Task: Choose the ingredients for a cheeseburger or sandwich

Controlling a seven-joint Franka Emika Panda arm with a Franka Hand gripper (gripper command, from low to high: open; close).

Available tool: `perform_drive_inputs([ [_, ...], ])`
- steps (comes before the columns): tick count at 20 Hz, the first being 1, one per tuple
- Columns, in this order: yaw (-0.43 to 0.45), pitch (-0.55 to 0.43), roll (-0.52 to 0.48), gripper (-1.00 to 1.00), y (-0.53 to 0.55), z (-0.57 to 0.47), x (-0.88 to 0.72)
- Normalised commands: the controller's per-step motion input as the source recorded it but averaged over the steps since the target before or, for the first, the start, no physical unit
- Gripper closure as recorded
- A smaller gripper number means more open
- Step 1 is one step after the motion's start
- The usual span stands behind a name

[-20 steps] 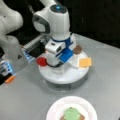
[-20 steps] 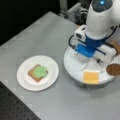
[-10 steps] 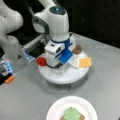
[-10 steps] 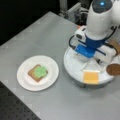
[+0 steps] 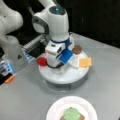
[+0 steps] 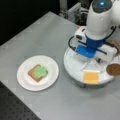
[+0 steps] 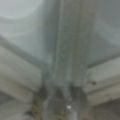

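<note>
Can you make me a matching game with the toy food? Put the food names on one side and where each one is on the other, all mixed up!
Things:
1. green round
2. cheese square
3. patty disc
4. red round

Places:
A. at the edge of the white turntable, on a front view's right
B. on the toast on the paper plate
C. flat on the turntable, at its front rim
D. at the turntable's edge, on a front view's left, beside the tool

Pairs: 1-B, 2-C, 3-A, 4-D

Front views differ in angle, sharing turntable point(image 5: 63, 75); wrist close.
</note>
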Motion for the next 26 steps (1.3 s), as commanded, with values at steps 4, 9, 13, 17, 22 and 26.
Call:
perform_drive_inputs([
  [4, 0.189, -0.047, 0.142, -1.0, 0.03, -0.07, -0.2],
  [9, 0.117, -0.067, 0.091, -1.0, 0.01, -0.11, -0.2],
  [13, 0.112, -0.07, 0.077, -1.0, -0.03, -0.14, -0.21],
  [17, 0.177, -0.064, 0.097, -1.0, -0.05, -0.14, -0.2],
  [22, 0.258, -0.036, 0.121, -1.0, -0.04, -0.13, -0.19],
  [26, 0.264, 0.007, 0.15, -1.0, -0.04, -0.11, -0.18],
])
